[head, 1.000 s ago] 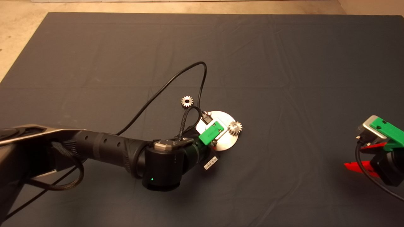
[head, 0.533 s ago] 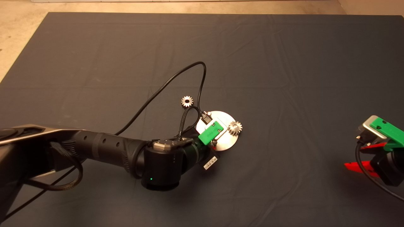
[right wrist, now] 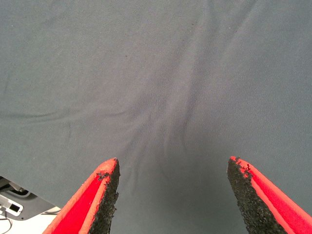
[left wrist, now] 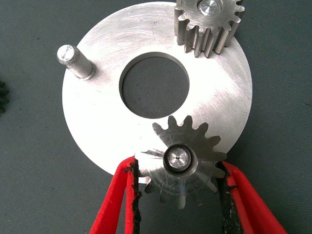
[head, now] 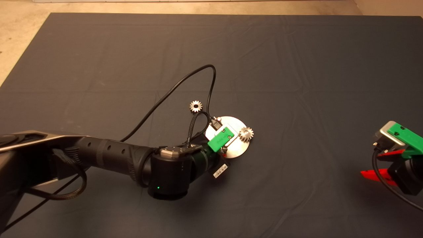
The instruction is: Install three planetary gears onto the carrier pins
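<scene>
The shiny ring-shaped disc (head: 235, 150) (left wrist: 97, 126) lies mid-mat. In the left wrist view one planetary gear (left wrist: 208, 22) sits on a carrier pin. A second gear (left wrist: 183, 163) sits over another pin, whose tip shows in its bore. The third pin (left wrist: 75, 61) stands bare. My left gripper (head: 220, 139) (left wrist: 178, 195) hangs over the disc, its pads against the second gear's teeth. A third gear (head: 196, 106) lies loose on the mat beyond the disc. In the head view only one seated gear (head: 246, 134) shows. My right gripper (head: 376, 163) (right wrist: 173, 195) waits open and empty at the lower right.
A black cable (head: 185, 81) loops from the left wrist over the mat above the loose gear. Bare floor (head: 19, 36) lies past the mat's far left corner.
</scene>
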